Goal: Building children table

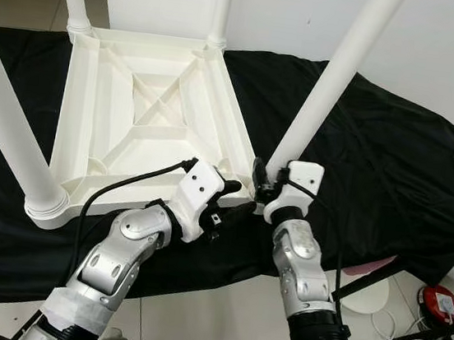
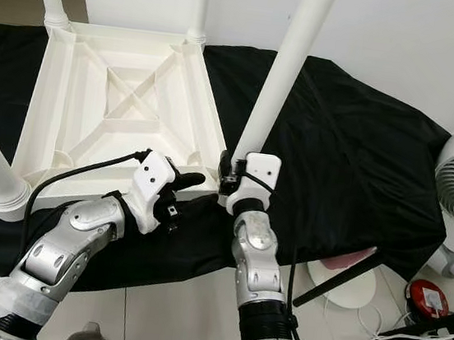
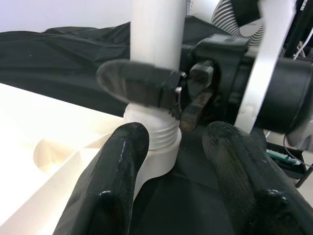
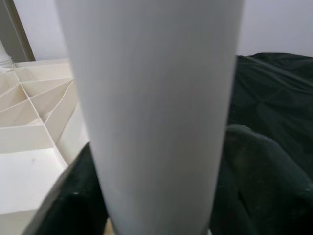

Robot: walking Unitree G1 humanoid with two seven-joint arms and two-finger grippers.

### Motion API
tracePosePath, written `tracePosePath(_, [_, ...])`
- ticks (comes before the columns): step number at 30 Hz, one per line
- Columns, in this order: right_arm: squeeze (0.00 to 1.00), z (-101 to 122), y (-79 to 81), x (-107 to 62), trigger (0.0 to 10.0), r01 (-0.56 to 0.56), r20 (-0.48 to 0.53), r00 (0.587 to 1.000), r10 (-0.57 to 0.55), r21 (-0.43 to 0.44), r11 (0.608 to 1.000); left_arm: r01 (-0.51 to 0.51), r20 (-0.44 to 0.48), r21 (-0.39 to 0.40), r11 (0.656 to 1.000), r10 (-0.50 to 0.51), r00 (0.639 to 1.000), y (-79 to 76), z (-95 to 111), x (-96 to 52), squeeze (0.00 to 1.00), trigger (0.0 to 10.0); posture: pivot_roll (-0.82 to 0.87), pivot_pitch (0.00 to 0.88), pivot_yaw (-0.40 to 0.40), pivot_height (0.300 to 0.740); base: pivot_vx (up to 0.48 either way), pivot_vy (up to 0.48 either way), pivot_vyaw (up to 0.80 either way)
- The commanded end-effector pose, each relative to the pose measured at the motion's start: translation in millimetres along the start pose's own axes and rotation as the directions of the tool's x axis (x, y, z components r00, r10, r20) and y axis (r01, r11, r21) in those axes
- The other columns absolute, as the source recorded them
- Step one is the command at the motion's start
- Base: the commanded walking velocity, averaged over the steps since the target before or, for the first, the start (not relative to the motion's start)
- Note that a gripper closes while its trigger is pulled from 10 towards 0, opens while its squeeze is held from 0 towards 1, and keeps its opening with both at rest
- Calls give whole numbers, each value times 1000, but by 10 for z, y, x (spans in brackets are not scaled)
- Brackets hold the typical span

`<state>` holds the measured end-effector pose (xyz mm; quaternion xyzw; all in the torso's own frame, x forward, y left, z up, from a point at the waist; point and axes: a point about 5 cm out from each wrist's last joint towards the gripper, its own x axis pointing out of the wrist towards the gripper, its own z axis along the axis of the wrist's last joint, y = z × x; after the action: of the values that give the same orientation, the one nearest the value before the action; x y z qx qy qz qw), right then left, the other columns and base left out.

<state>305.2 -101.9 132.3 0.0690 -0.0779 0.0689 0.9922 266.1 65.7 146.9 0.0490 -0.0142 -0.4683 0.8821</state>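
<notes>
Upturned tabletop (image 1: 146,119) lay on the black cloth (image 1: 392,174), three legs already in. My left gripper (image 1: 235,208) hung open, holding nothing, beside the near corner, while my right gripper (image 1: 262,187) clamped the fourth leg (image 1: 333,79) low at its threaded base to seat it upright

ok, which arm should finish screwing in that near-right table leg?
Right. The right gripper is already clamped around the leg just above its socket, where thread shows. The left gripper sits open beside the corner of the upturned tabletop, holding nothing.

Right end effector (image 1: 260,182) clamped; left end effector (image 1: 236,200) spread
</notes>
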Motion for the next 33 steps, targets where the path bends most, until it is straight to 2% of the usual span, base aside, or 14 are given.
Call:
tracePosePath(1, [1000,1,-53,-46,10000,-14,8,1000,14,4,1000,-33,-4,0,999,33,999,8,10,13,0,10000,129,0,-110,740,0,0,0])
tracePosePath(5, [1000,9,-66,-75,10000,-73,6,997,73,1,997,-30,-3,1,1000,30,1000,6,13,10,0,10000,129,0,-110,740,0,0,0])
tracePosePath(8, [1000,-31,-158,-83,10000,-167,-35,985,166,-11,986,-16,-8,12,1000,16,1000,-4,6,5,0,10000,132,0,-106,740,0,0,0])
tracePosePath(9, [784,-35,-191,-89,10000,-211,-45,977,210,-13,977,-12,-9,15,1000,12,1000,-6,6,3,0,10000,132,0,-106,740,0,0,0])
tracePosePath(10, [784,-35,-191,-89,10000,-211,-45,977,210,-13,977,-12,-9,15,1000,12,1000,-6,6,3,0,10000,132,0,-106,740,0,0,0])
tracePosePath(11, [0,-31,-209,-86,10000,-270,-52,962,269,-18,963,-12,-10,19,1000,12,1000,3,8,5,0,10000,134,0,-101,740,0,0,0])
tracePosePath(14, [0,-17,-219,-77,10000,-371,-59,928,369,-21,929,-12,-11,21,1000,12,1000,16,14,8,0,10000,135,0,-99,740,0,0,0])
tracePosePath(16, [0,-17,-219,-77,10000,-371,-59,928,369,-21,929,-12,-11,21,1000,12,1000,16,14,8,0,10000,135,0,-99,740,0,0,0])
tracePosePath(17, [0,-33,-269,-32,10000,-455,-101,888,449,-54,889,-10,-11,28,1000,10,1000,15,22,7,0,10000,140,0,-95,740,0,0,0])
tracePosePath(22, [0,-31,-364,120,10000,-522,-159,849,504,-103,847,-8,-13,35,999,9,1000,23,35,-7,0,10000,146,0,-83,740,0,0,0])
tracePosePath(28, [0,-40,-353,217,9882,-581,-198,808,554,-115,806,-8,-11,38,999,8,1000,28,49,1,0,10000,149,0,-83,740,0,0,0])
tracePosePath(29, [0,-46,-348,225,2745,-594,-208,798,565,-118,796,-8,-10,39,999,9,1000,31,54,3,0,10000,151,0,-82,740,0,0,0])
tracePosePath(31, [0,-51,-348,220,0,-628,-219,770,599,-97,772,-11,-9,41,999,11,1000,35,61,5,0,10000,155,0,-84,740,0,0,0])
tracePosePath(33, [0,-56,-357,213,0,-649,-224,751,621,-75,758,-13,-7,42,999,13,1000,38,65,7,0,10000,155,0,-84,740,0,0,0])
